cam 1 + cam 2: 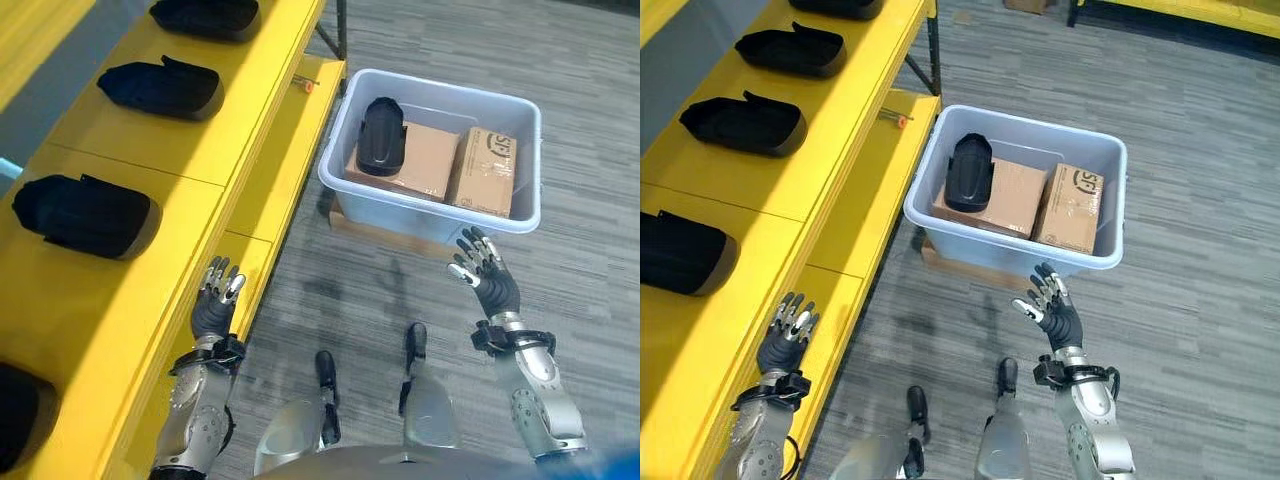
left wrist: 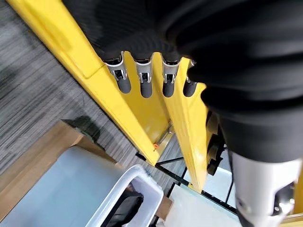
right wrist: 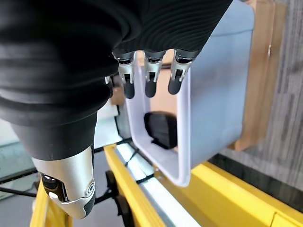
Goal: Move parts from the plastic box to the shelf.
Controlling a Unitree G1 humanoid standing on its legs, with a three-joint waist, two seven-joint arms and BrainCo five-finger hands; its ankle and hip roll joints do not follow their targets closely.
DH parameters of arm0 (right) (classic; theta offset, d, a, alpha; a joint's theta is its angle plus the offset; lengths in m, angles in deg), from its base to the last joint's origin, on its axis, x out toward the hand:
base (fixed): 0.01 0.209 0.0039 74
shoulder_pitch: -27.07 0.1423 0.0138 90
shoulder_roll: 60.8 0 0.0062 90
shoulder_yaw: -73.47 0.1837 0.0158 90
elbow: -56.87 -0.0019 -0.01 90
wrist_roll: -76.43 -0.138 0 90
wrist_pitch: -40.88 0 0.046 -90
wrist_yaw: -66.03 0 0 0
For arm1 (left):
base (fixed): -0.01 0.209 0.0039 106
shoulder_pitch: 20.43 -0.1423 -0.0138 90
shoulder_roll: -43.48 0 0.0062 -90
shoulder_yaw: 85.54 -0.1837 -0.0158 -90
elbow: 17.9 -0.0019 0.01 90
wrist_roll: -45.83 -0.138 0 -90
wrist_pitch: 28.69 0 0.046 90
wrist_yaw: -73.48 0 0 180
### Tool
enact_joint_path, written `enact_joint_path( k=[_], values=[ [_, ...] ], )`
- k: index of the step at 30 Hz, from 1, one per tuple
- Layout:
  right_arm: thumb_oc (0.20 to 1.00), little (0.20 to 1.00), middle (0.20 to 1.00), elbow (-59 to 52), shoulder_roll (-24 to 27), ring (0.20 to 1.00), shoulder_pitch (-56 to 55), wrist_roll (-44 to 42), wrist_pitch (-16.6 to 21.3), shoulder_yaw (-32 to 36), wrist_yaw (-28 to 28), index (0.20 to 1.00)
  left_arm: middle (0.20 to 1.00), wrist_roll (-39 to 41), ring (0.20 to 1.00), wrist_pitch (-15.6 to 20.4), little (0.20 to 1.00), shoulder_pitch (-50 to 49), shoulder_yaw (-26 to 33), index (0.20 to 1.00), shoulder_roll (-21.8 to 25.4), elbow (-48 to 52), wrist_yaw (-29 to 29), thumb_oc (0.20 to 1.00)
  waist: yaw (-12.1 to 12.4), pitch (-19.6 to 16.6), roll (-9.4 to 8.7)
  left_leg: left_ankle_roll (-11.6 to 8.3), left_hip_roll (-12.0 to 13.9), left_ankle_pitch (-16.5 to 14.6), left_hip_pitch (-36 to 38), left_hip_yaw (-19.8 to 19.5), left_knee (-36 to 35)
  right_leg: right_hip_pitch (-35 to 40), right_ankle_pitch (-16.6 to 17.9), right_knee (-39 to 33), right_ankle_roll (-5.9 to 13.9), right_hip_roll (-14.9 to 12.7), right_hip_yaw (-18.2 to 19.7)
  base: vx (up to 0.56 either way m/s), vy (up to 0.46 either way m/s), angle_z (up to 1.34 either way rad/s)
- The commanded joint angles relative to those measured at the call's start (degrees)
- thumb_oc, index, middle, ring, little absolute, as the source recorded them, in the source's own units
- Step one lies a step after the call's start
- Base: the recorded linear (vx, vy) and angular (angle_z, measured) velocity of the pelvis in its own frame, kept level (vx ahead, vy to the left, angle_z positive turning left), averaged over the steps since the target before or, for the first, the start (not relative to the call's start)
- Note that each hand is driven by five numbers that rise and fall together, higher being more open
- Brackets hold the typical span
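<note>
Both hands, left hand (image 1: 213, 300) & right hand (image 1: 490, 275), open, empty; wrist view shows part (image 3: 163, 128) in plastic box (image 3: 208, 90).

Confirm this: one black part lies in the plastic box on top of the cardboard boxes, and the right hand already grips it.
Not quite. The black part does lie in the plastic box on the cardboard boxes, but the right hand is open and empty, short of the box, as the left eye view shows.

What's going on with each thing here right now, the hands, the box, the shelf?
Left hand: open, empty, by the shelf edge.
Right hand: open, empty, just short of the box.
Box: on the floor, open-topped, holding one black part and two cartons.
Part in box: lying on a carton, untouched.
Shelf: yellow, with black parts in a row on top.
</note>
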Motion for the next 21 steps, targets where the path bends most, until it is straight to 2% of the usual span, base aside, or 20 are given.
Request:
enact_joint_path(
  k=[1,2,3,6,7,10,11,12,13,14,16,17,18,19,20,21],
  values=[
    [1.000,1.000,1.000,-3.65,1.54,1.000,0.76,-1.15,2.81,1.62,-0.12,1.000,1.000,-1.00,1.000,1.86,1.000,-0.42,1.49,1.000,1.30,5.12,0.57,1.000,-0.38,-2.76,0.48,0.32,2.26,-7.80,1.85,-5.61,4.24,0.12,-4.40,2.31,1.10,0.89,-1.99,0.24,-0.268,-0.12],
    [1.000,1.000,1.000,-3.66,1.64,1.000,0.59,-1.38,3.02,1.82,-0.20,1.000,1.000,-1.13,1.000,1.78,1.000,-0.57,1.36,1.000,1.05,5.04,0.58,1.000,-0.51,-2.84,0.76,-0.18,3.24,-8.04,2.58,-5.65,4.35,0.84,-5.18,2.56,0.77,1.54,-2.21,0.17,-0.190,-0.07],
    [1.000,1.000,1.000,-3.66,1.62,1.000,0.62,-1.38,3.01,1.81,-0.20,1.000,1.000,-1.14,1.000,1.77,1.000,-0.55,1.38,1.000,1.06,5.04,0.58,1.000,-0.56,-2.94,0.65,-0.16,3.12,-7.85,2.41,-5.67,4.29,0.68,-5.07,2.51,0.76,1.42,-2.21,0.14,-0.153,0.09],
    [1.000,1.000,1.000,-3.40,1.78,1.000,0.37,-1.95,3.40,2.20,-0.61,1.000,1.000,-1.10,1.000,1.61,1.000,-0.30,1.06,1.000,0.51,4.68,0.53,1.000,-1.04,-3.93,1.40,-1.66,6.01,-7.83,3.53,-5.49,4.82,1.75,-8.04,3.64,-0.43,3.35,-2.31,0.16,-0.206,-0.01],
    [1.000,1.000,1.000,-3.40,1.78,1.000,0.37,-1.95,3.40,2.20,-0.61,1.000,1.000,-1.10,1.000,1.61,1.000,-0.30,1.06,1.000,0.51,4.68,0.53,1.000,-1.04,-3.93,1.40,-1.66,6.01,-7.83,3.53,-5.49,4.82,1.75,-8.04,3.64,-0.43,3.35,-2.31,0.09,-0.120,-0.07],
    [1.000,1.000,1.000,-3.22,1.95,1.000,0.42,-2.01,3.91,2.42,-1.33,1.000,1.000,-1.56,1.000,1.55,1.000,0.48,0.71,1.000,0.50,4.40,0.57,1.000,-1.65,-4.21,2.28,-2.77,8.18,-6.63,3.57,-5.16,7.82,1.99,-10.32,5.02,-1.77,4.77,-2.24,0.12,-0.148,-0.07],
    [1.000,1.000,1.000,-3.35,2.09,1.000,0.51,-2.08,4.15,2.47,-1.55,1.000,1.000,-1.63,1.000,1.62,1.000,0.61,0.75,1.000,0.36,4.50,0.60,1.000,-1.81,-3.99,2.68,-3.14,8.93,-6.14,3.52,-5.28,10.04,2.48,-11.39,5.55,-2.40,5.50,-2.18,0.17,-0.228,-0.02],
    [1.000,1.000,1.000,-3.41,2.35,1.000,0.54,-2.01,4.54,2.54,-1.89,1.000,1.000,-1.68,1.000,1.73,1.000,0.90,0.76,1.000,0.30,4.65,0.45,1.000,-1.77,-3.46,2.74,-3.52,9.94,-3.31,1.51,-5.61,17.64,3.31,-12.71,6.00,-3.96,6.65,-1.64,0.13,-0.178,0.08],
    [1.000,1.000,1.000,-3.41,2.35,1.000,0.54,-2.01,4.54,2.54,-1.89,1.000,1.000,-1.68,1.000,1.73,1.000,0.91,0.76,1.000,0.30,4.65,0.44,1.000,-1.81,-3.51,2.80,-3.55,10.01,-3.43,1.31,-5.70,17.89,3.25,-12.72,6.02,-3.99,6.70,-1.70,0.13,-0.192,0.07],
    [1.000,1.000,1.000,-3.35,2.52,1.000,0.57,-2.02,4.65,2.33,-2.02,1.000,1.000,-1.52,1.000,1.71,1.000,0.82,0.73,1.000,0.28,4.95,0.42,1.000,-1.59,-3.07,2.68,-3.32,10.30,-1.26,-0.62,-6.42,23.15,3.71,-13.64,6.26,-5.15,7.57,-1.36,0.08,-0.121,0.04],
    [1.000,1.000,1.000,-3.51,3.21,1.000,0.56,-1.95,4.61,2.23,-2.01,1.000,1.000,-1.57,1.000,1.76,1.000,0.93,0.57,1.000,0.29,5.40,0.27,1.000,-0.54,-1.23,1.68,-2.56,7.58,1.32,-6.15,-10.16,33.98,4.75,-14.03,6.20,-6.62,7.92,-0.31,0.09,-0.141,-0.18],
    [1.000,1.000,1.000,-3.64,3.45,1.000,0.56,-1.78,4.71,2.40,-1.95,1.000,1.000,-1.59,1.000,1.81,1.000,1.06,0.59,1.000,0.39,5.61,0.27,1.000,-0.04,-0.32,1.10,-2.22,5.91,1.12,-8.84,-12.00,39.10,5.20,-14.25,5.93,-6.99,7.83,0.38,0.12,-0.114,-0.39],
    [1.000,1.000,1.000,-4.19,3.75,1.000,-0.09,-1.38,4.59,2.92,-1.87,1.000,1.000,-1.51,1.000,1.60,1.000,0.66,0.61,1.000,0.03,5.94,0.24,1.000,0.06,0.40,0.26,-1.25,7.31,0.15,-12.74,-11.20,38.13,6.00,-14.95,5.57,-6.58,7.23,0.93,0.27,0.009,-0.51],
    [1.000,1.000,1.000,-4.07,3.74,1.000,-0.20,-0.90,4.87,3.53,-2.66,1.000,1.000,-1.18,1.000,1.53,1.000,0.51,0.87,1.000,0.02,5.77,-0.01,1.000,0.52,0.62,-0.28,-1.26,10.20,-0.26,-14.55,-10.52,29.58,7.16,-15.77,5.39,-5.38,6.16,1.68,0.31,0.120,-0.50],
    [1.000,1.000,1.000,-3.84,3.85,1.000,-0.19,-0.86,5.01,3.47,-2.96,1.000,1.000,-1.28,1.000,1.71,1.000,0.50,0.65,1.000,0.05,5.69,-0.12,1.000,0.98,0.97,-0.13,-1.80,10.97,0.82,-14.76,-10.85,23.26,7.46,-16.20,5.57,-5.05,6.00,2.18,0.32,0.256,-0.44],
    [1.000,1.000,1.000,-3.74,4.04,1.000,-0.40,-0.58,5.09,3.61,-3.09,1.000,1.000,-1.54,1.000,1.78,1.000,0.58,0.55,1.000,-0.06,5.43,-0.39,1.000,1.53,1.32,0.31,-2.80,11.74,3.49,-14.94,-11.87,15.72,7.76,-16.86,5.81,-4.66,5.93,2.54,0.23,0.247,-0.41]
  ],
)
